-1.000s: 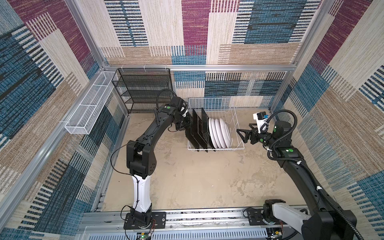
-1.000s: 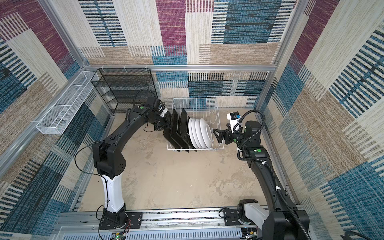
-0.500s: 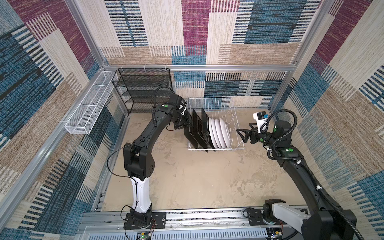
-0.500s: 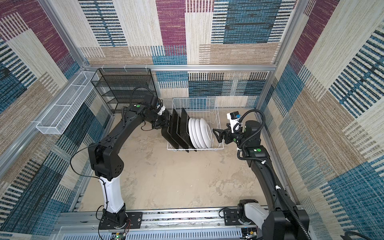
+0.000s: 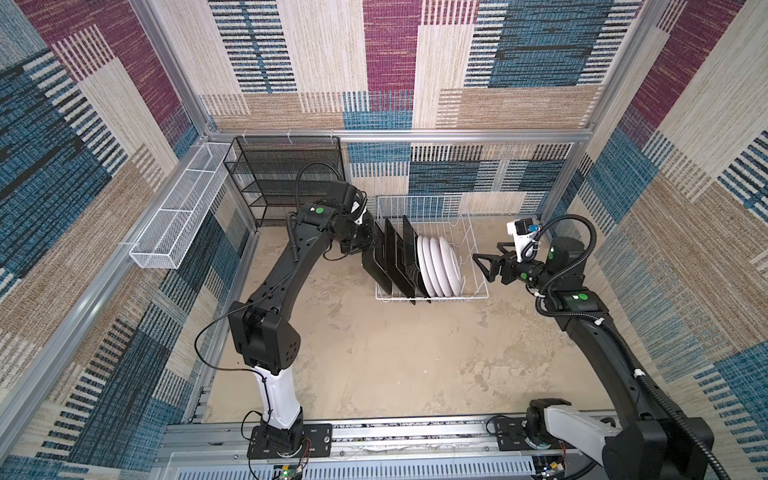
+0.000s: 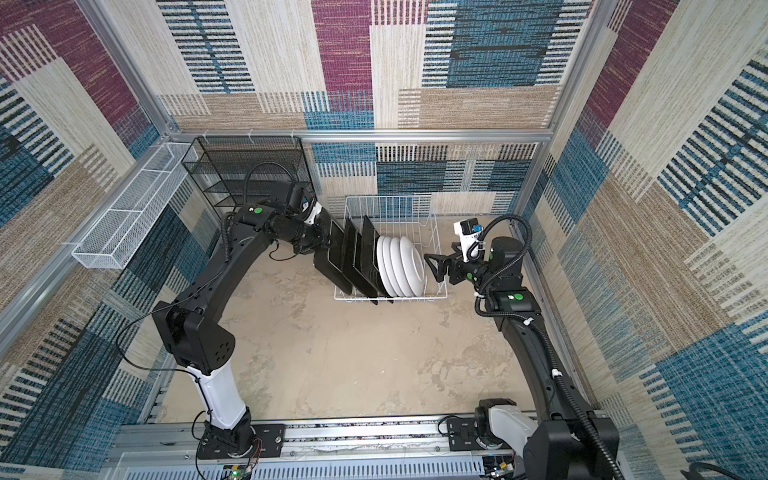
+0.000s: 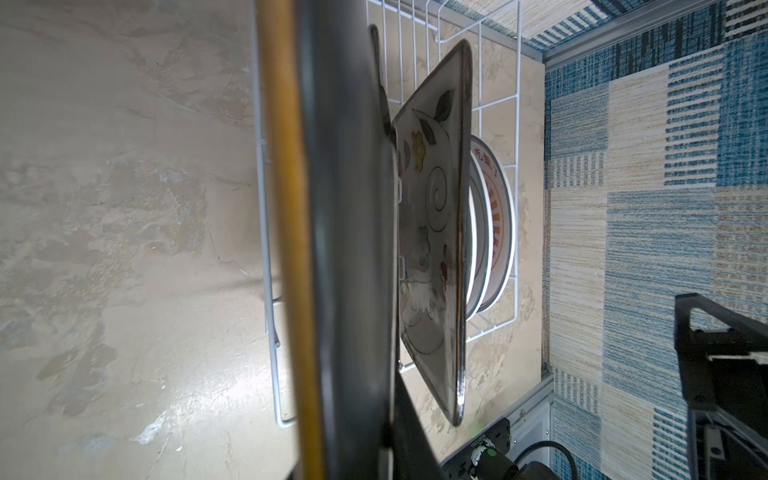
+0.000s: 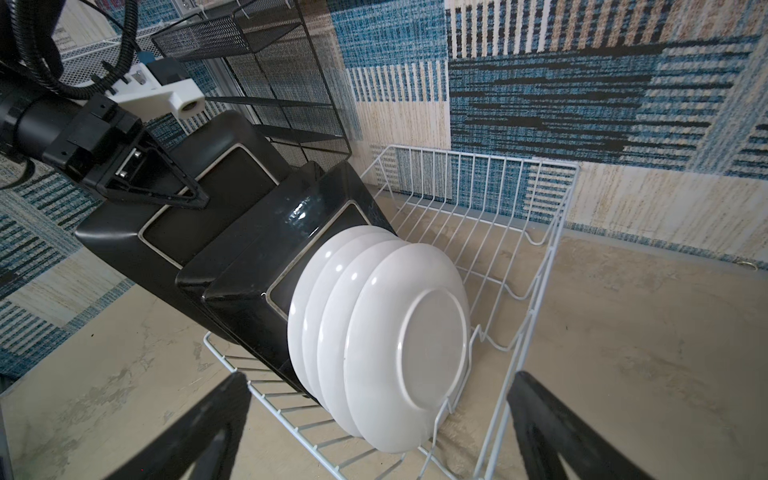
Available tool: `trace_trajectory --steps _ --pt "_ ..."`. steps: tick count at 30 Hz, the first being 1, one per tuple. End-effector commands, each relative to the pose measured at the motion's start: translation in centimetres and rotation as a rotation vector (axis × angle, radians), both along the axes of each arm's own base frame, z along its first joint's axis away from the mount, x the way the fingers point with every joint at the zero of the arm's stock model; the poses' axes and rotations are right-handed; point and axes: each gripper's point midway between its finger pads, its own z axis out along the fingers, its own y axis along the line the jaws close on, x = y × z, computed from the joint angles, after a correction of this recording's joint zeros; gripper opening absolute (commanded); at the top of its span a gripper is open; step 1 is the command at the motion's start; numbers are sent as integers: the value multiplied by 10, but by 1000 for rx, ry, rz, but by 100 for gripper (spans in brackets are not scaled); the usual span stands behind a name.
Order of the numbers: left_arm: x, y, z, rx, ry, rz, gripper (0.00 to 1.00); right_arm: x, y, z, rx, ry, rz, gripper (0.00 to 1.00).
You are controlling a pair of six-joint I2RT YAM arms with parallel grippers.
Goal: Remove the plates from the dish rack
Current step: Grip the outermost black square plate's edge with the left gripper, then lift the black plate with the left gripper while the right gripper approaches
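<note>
The white wire dish rack (image 5: 420, 200) (image 6: 390, 203) stands at the back of the floor. It holds two black-backed square plates (image 5: 402, 257) and several round white plates (image 5: 441, 266) (image 8: 415, 332) on edge. My left gripper (image 5: 368, 239) (image 6: 326, 243) is shut on a third square plate (image 5: 376, 264) (image 8: 187, 216), which is tilted at the rack's left edge, apart from the row. The left wrist view shows this held plate (image 7: 349, 249) edge-on and the floral front of its neighbour (image 7: 432, 216). My right gripper (image 5: 484, 266) (image 8: 374, 436) is open and empty, just right of the rack, facing the round plates.
A black mesh shelf unit (image 5: 286, 178) stands in the back left corner behind the left arm. A long narrow white mesh basket (image 5: 174, 224) hangs on the left wall rail. Bare beige floor (image 5: 395, 357) lies in front of the rack.
My left arm has drawn the leftmost square plate left and away from the other two, and its elbow has swung left. The right arm has not moved.
</note>
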Motion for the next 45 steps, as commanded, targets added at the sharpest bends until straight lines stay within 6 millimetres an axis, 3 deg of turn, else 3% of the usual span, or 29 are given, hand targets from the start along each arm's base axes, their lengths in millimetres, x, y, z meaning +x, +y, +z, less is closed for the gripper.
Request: trace_trajectory --steps 1,12,23,34,45 --pt "6 2 25 -17 -100 0 0 -1 4 8 19 -15 22 99" --pt "-7 24 57 34 -188 34 0 -4 14 13 82 6 81 99" --pt "-28 42 110 106 -390 -13 0 -6 29 22 195 62 145 99" --pt "-43 51 119 307 -558 -171 0 7 43 50 379 195 148 99" --pt "-38 40 118 571 -735 -292 0 23 53 50 414 298 134 99"
